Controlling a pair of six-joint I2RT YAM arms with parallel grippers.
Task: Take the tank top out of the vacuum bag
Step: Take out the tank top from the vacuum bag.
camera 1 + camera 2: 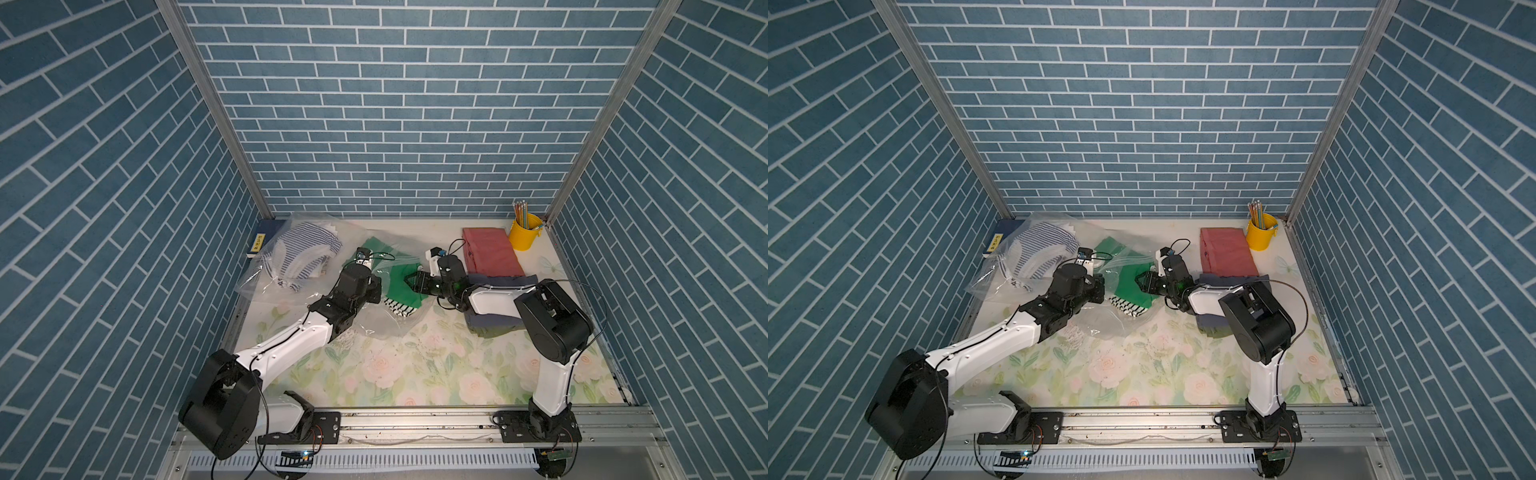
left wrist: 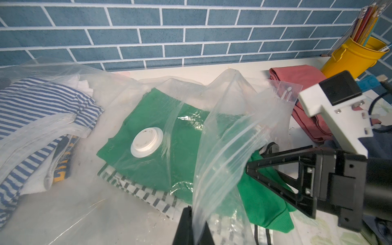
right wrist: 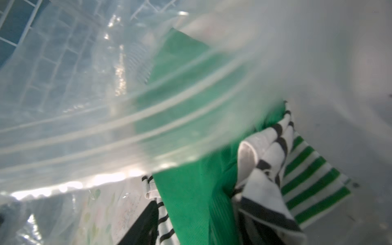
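You will find nothing here that reads clearly: the yellow label (image 1: 256, 242) on the blue book (image 1: 269, 232) carries dark characters too small to make out, and the yellow lettering (image 2: 61, 175) on a dark garment inside the clear bag (image 2: 42, 65) is folded and cut off.

I find both top views mounted high over the near rail (image 1: 415, 419), looking steeply down across the whole counter (image 1: 415, 374) to the back wall (image 1: 395, 104); they overlap almost entirely. Left wrist view sits low and close, facing the vacuum bag (image 2: 222, 127). Right wrist view is right against that same bag, blurred.
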